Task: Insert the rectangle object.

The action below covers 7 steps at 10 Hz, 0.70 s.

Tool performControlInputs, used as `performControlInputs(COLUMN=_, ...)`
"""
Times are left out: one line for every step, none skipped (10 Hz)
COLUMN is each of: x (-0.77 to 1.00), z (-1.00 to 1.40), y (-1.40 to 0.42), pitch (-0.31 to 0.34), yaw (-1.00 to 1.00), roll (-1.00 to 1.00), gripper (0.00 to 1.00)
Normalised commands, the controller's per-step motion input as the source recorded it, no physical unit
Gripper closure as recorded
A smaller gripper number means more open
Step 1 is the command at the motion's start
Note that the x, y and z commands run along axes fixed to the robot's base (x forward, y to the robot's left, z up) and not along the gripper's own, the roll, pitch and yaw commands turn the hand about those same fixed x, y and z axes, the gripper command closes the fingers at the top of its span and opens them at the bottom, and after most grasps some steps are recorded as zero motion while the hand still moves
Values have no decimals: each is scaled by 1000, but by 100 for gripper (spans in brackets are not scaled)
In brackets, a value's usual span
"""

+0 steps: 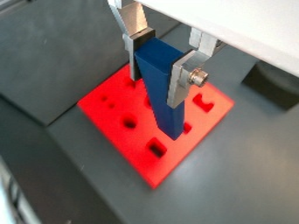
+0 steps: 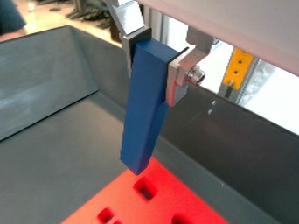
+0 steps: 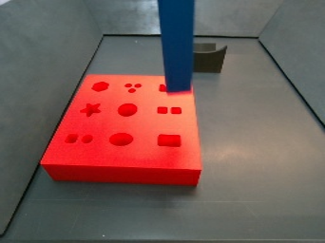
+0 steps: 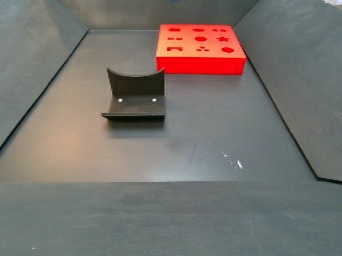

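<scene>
My gripper point(image 1: 162, 57) is shut on the rectangle object, a tall blue bar point(image 1: 163, 96). The silver fingers clamp its upper end in both wrist views point(image 2: 158, 57). The bar point(image 2: 142, 114) hangs upright over the red board point(image 1: 100, 109), which has several shaped holes. Its lower end is well above the board point(image 2: 128, 206), near a rectangular hole. In a side view the bar point(image 3: 177, 47) stands over the back right part of the board point(image 3: 121, 163); the gripper is cut off above. In a side view the board point(image 4: 201, 66) lies at the far end; bar and gripper are out of view.
The dark fixture point(image 4: 134, 95) stands on the grey floor apart from the board, and shows behind the bar in a side view point(image 3: 210, 59). Grey walls enclose the floor on all sides.
</scene>
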Motion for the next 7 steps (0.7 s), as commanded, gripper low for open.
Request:
performControlInputs(x=191, z=0, y=-14, pitch=31, yaw=-114, roll=0, gripper=100)
performControlInputs(x=0, z=-46, y=0, pitch=-31, yaw=0, roll=0, gripper=100)
performControlInputs(x=0, z=-734, y=23, pitch=0, yaw=0, roll=-219, gripper=100)
performControlInputs(x=0, z=-829, y=111, pitch=31, yaw=0, roll=-177, gripper=100)
performControlInputs(x=-43, z=-877, y=160, pitch=64, yaw=-6, roll=-127, gripper=100)
performControlInputs(x=-31, z=-874, y=146, pitch=41, yaw=-46, roll=-146, gripper=100)
performControlInputs(x=0, z=-814, y=80, pitch=13, yaw=-49, roll=-184, gripper=100)
